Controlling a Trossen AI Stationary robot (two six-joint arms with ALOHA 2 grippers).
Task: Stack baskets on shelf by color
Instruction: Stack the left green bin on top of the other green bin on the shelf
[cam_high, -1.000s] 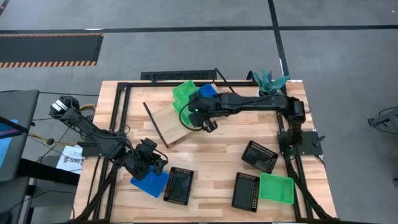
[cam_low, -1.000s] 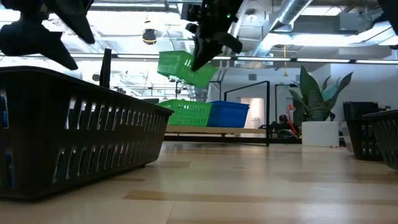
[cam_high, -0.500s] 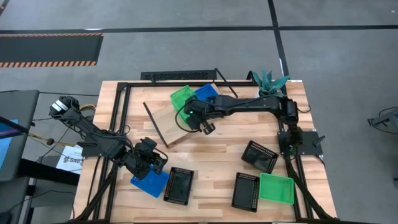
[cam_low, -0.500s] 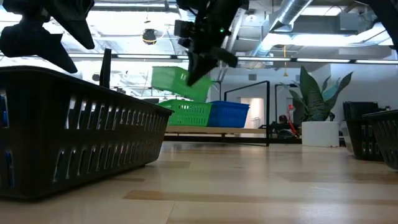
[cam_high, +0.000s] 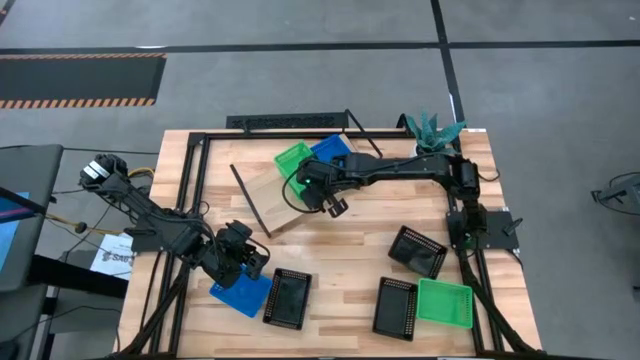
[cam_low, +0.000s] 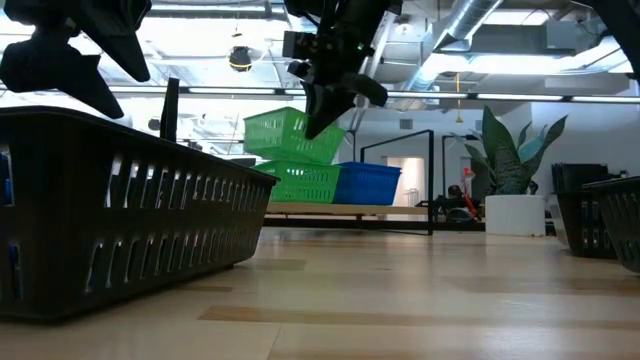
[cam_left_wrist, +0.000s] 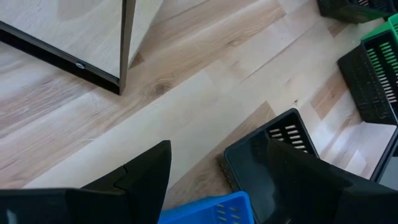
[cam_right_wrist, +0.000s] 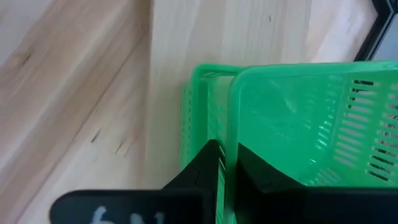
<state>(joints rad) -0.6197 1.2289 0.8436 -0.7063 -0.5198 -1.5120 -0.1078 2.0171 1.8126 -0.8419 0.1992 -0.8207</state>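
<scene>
From above, my right gripper (cam_high: 322, 190) and its green basket (cam_high: 294, 162) blur into the shelf (cam_high: 275, 190) near the surface's far edge. The low view separates them: the held basket hangs tilted just above a second green basket (cam_low: 296, 181) beside the blue one (cam_low: 366, 183). The right wrist view shows the fingers clamped on its rim. My left gripper (cam_left_wrist: 214, 180) sits spread apart over a blue basket (cam_high: 240, 292) near the front-left corner.

Right gripper (cam_high: 318, 188) at the end of its outstretched arm, fingers pinched on a green basket (cam_high: 293, 160) rim; left gripper (cam_high: 243, 262) spread apart, low, arm folded.
</scene>
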